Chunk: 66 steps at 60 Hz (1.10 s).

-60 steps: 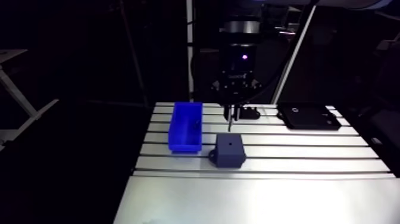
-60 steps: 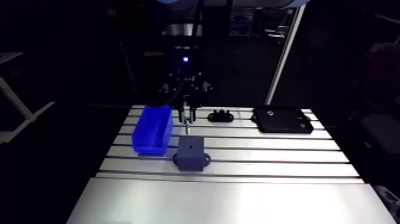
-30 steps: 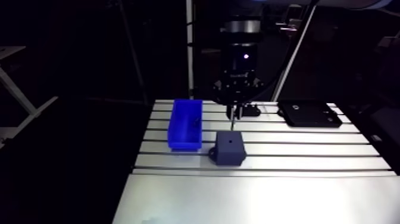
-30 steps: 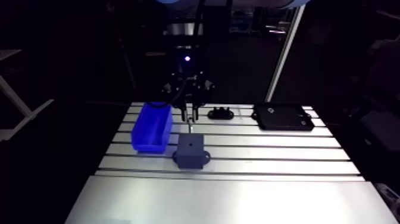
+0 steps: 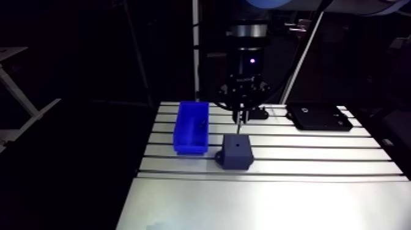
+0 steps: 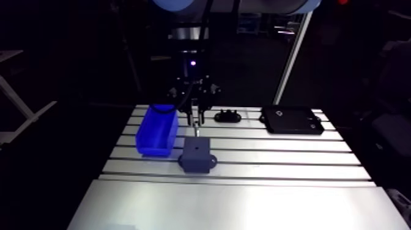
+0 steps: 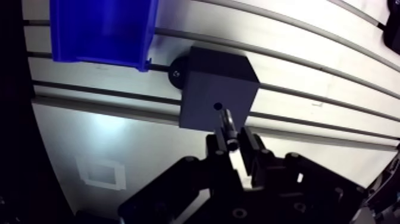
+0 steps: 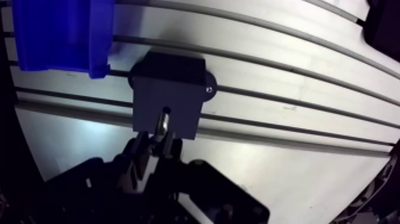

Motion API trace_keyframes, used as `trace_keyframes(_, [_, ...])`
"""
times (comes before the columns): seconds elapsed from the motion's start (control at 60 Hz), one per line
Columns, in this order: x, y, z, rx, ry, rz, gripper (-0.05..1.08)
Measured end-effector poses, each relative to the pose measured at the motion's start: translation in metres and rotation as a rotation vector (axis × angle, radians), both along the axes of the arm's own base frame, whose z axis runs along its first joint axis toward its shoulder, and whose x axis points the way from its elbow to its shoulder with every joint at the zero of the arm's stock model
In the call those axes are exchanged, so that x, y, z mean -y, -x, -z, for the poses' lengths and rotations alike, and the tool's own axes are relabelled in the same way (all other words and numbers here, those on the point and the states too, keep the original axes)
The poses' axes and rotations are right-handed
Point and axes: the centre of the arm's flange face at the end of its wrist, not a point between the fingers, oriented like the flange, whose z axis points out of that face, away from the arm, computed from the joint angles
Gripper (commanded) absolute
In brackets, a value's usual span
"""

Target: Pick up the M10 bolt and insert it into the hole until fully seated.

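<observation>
You had the gripper [image 7: 236,145] closed down narrow on the M10 bolt [image 7: 227,124]. Its two fingers [image 7: 219,145] pinched one end, and the free end pointed at the dark block [image 7: 217,83]. The held end was hidden between the pads. In the wrist view the bolt's tip lay just beside the hole [image 7: 218,107] in the block's top face; whether it had reached the rim could not be told. In the arm view the bolt hung upright, close above the block.

By my judgement, a steel bolt like that was stiff, small and dense, with a hard, slick surface. Pinched between two pads, it could have tilted or slid up in the grip if its tip caught the hole's edge. A grip high on the bolt suited you, since it left the length free to enter. The fingers would probably have met the block before the bolt was fully seated.

The slotted aluminium table [image 5: 293,153] was flat and hard, and the block sat squarely on it. In the arm view, with the block as dial centre:

- The blue bin [image 5: 191,128] stood at about ten o'clock, just beside the block.
- A small black fixture [image 5: 257,114] lay near one o'clock.
- A black plate [image 5: 318,117] lay near two o'clock, well apart.

Nothing crowded the way down; the bin was your nearest neighbour.
</observation>
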Motion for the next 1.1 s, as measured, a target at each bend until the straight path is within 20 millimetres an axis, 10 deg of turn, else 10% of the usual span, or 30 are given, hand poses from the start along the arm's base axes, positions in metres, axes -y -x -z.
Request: trace_keyframes(1.1, [0.001,-0.009,0.015,0.032,0.0,-0.001,1.08])
